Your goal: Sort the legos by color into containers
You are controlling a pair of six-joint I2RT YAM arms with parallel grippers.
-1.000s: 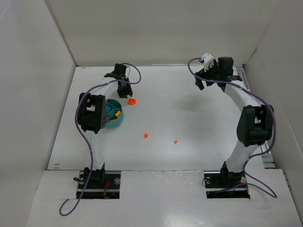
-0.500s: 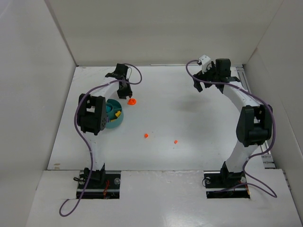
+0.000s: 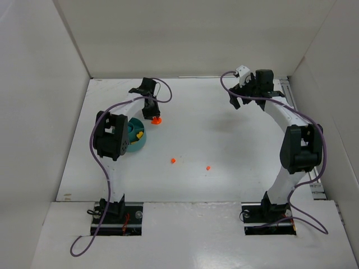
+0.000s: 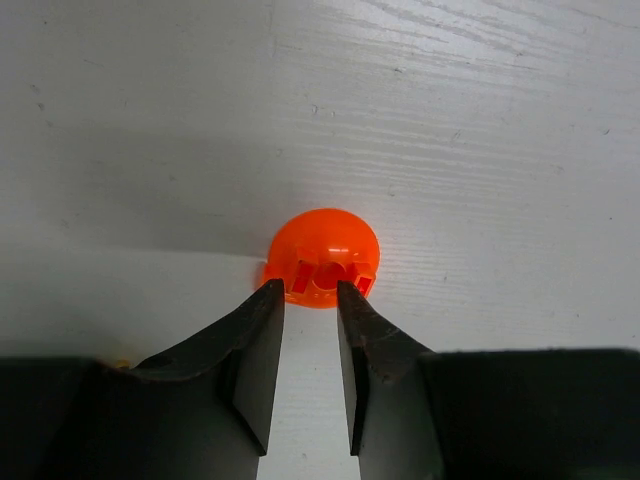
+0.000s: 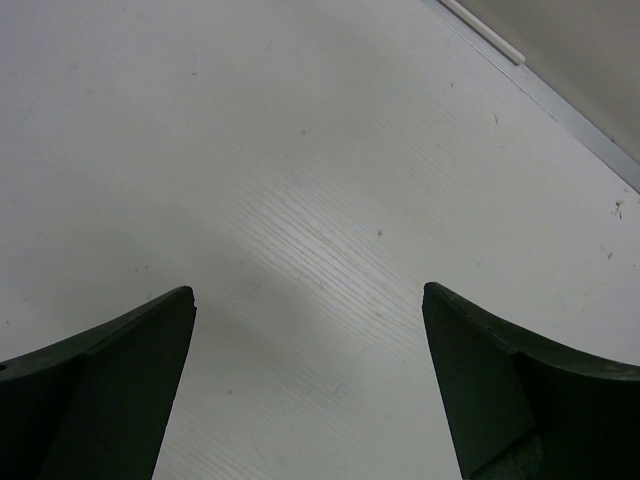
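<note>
Over the last second I have brought my left gripper (image 4: 310, 290) slightly right onto the round lego (image 4: 322, 250). Its tips now sit at the near rim of the piece, with only a narrow slit between the jaws. The piece is wider than that slit, so I cannot tell whether I have a rib pinched or am only touching it. It lies on the counter (image 4: 480, 120) where it lay a second ago, not yet lifted. I judge this to be the grasp step for one orange piece, with carrying still to do.

The dish (image 3: 137, 147) is just beside this gripper, back toward its own arm. There is yellow (image 3: 138, 134) in one compartment, but I cannot count what is inside.

Further off, toward the bases, lie a small lego (image 3: 173, 161) and, to its right, a second small lego (image 3: 208, 167); neither has moved.

Well apart across the counter, my right gripper (image 5: 308, 292) hangs with jaws wide and nothing between them.

I count three orange legos loose, one dish and two grippers.
</note>
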